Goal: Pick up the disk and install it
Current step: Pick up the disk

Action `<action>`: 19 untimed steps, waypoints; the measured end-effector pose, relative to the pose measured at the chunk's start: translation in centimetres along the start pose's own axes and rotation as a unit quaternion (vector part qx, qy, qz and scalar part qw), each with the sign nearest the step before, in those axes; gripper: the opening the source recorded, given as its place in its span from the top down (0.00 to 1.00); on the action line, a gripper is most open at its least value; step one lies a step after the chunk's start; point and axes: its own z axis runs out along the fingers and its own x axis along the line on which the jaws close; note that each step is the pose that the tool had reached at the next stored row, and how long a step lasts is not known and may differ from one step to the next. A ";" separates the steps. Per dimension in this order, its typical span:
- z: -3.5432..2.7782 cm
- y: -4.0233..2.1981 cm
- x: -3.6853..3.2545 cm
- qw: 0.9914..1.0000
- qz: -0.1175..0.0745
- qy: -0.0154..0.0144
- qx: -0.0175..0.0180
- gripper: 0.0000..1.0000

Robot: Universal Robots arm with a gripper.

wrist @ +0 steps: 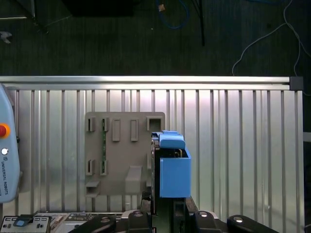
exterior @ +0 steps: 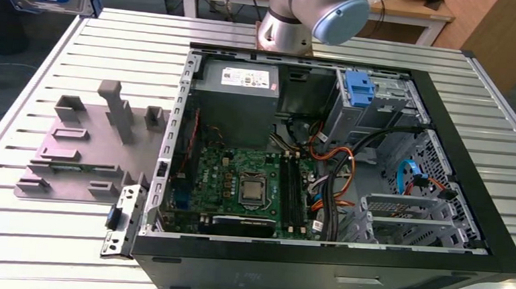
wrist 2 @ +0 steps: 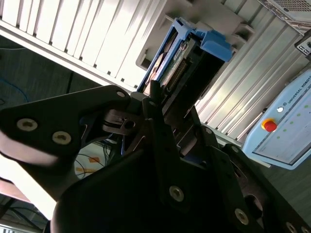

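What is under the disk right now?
In the first wrist view, the disk hangs over the grey fixture and the slatted table; whatever it covers is hidden.

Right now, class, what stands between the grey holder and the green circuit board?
The computer case's metal wall separates holder from board, in the exterior view.

Light in here is pretty even and comes from overhead, so the slatted metal table [exterior: 46, 239] goes pale with streaky glare, worst in the second wrist view. It's shadier inside the computer case [exterior: 322, 266]. In the second wrist view the gripper [wrist 2: 163, 99] is a black, soft-edged mass up close, and the disk [wrist 2: 182, 53] it clamps catches some light. The floor [wrist: 121, 43] looks murky in the first wrist view.
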 end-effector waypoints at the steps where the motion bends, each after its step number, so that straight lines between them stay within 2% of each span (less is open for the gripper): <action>1: -0.01 -0.16 -0.01 1.000 0.000 0.000 0.000 0.65; 13: -0.01 -2.08 -0.06 1.000 0.000 0.000 0.000 0.65; 19: -0.01 -2.22 -0.07 1.000 0.000 0.000 0.000 0.65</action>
